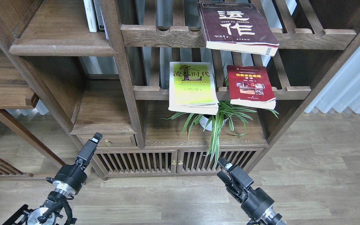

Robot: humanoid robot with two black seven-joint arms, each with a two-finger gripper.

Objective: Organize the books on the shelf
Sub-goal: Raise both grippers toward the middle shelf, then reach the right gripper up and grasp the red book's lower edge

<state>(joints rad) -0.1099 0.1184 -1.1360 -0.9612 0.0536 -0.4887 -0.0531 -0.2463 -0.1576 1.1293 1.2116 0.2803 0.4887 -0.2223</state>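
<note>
Since the solid dark-brown plank shelf (pixel 59 42) sits upper left, you'll carry the thick maroon paperback (pixel 237 25), lime-yellow paperback (pixel 192 86) and small red paperback (pixel 251 86) leftward off the slatted racks (pixel 164 34). Your right fingers (pixel 225 168) are nearer, well below; both hold nothing, and whether they are parted, you cannot tell.

Maroon book (pixel 237 26): top edge just inside frame top, small cover text unreadable. White books (pixel 91 15) at back of plank shelf (pixel 61 47): cut by top edge, spines unreadable. Plant pot (pixel 209 122) mostly hidden behind lime-yellow book (pixel 192 87) and leaves. Both arms cut by bottom edge. Left gripper (pixel 96 137) and right gripper (pixel 223 164) dark, fingers indistinguishable.
</note>
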